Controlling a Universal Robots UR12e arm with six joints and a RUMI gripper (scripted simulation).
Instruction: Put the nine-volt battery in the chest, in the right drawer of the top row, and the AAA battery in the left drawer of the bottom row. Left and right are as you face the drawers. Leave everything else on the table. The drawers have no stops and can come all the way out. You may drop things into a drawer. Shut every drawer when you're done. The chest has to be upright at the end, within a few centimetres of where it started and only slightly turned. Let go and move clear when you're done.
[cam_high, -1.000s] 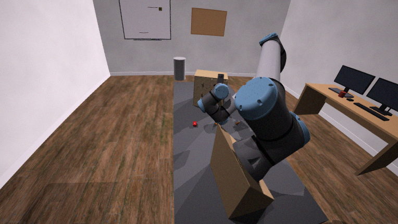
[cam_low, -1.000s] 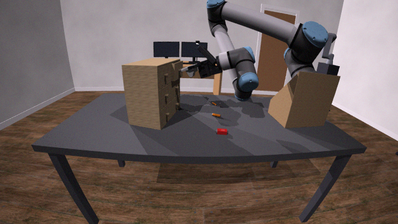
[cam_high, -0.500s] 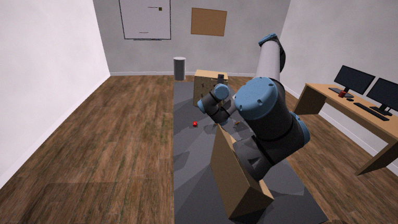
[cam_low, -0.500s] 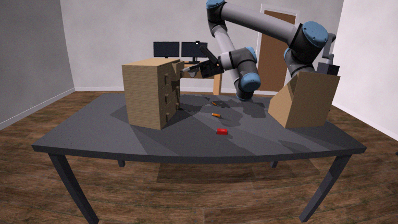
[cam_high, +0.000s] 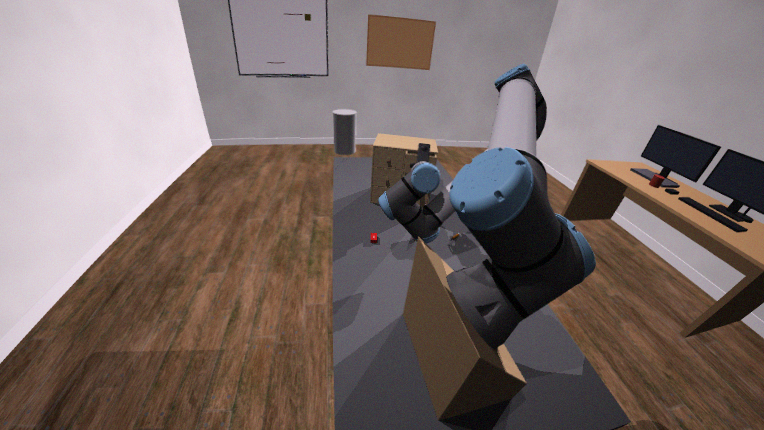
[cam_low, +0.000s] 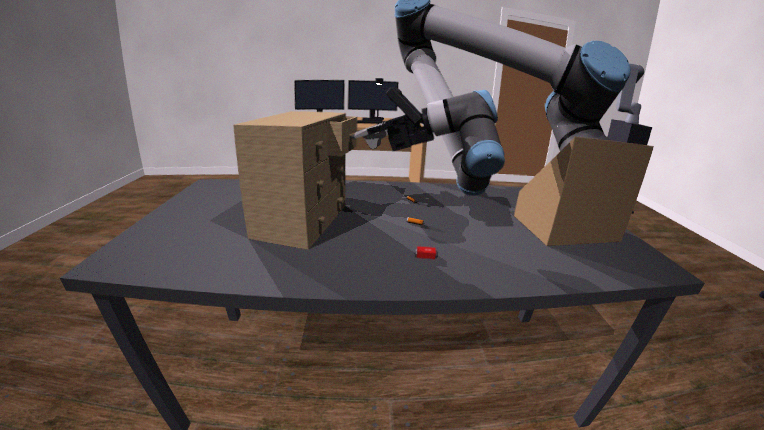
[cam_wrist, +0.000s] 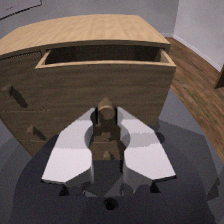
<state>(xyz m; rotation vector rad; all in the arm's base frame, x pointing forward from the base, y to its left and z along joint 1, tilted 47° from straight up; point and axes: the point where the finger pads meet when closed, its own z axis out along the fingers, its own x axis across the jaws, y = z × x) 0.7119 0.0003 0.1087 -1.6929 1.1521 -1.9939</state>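
Wrist view: the gripper (cam_low: 357, 136) (cam_wrist: 106, 108) is closed on the knob (cam_wrist: 106, 108) of the top right drawer (cam_low: 342, 135) (cam_wrist: 112, 82), which stands partly open. Outside, a red battery (cam_high: 373, 238) (cam_low: 426, 252), probably the nine-volt, lies on the table (cam_high: 363, 277) (cam_low: 374, 283).

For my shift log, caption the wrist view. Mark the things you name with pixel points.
Grey end effector (cam_wrist: 106, 108) shut on the brown knob (cam_wrist: 106, 108) of the partly open, wooden top-right drawer (cam_wrist: 112, 82).

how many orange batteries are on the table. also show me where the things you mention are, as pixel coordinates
2. One orange battery (cam_low: 414, 220) lies just beyond the red battery (cam_high: 373, 238) (cam_low: 426, 252), the second orange battery (cam_high: 455, 236) (cam_low: 410, 198) farther back. The chest (cam_high: 398, 141) (cam_low: 272, 181) (cam_wrist: 95, 31) might hide more.
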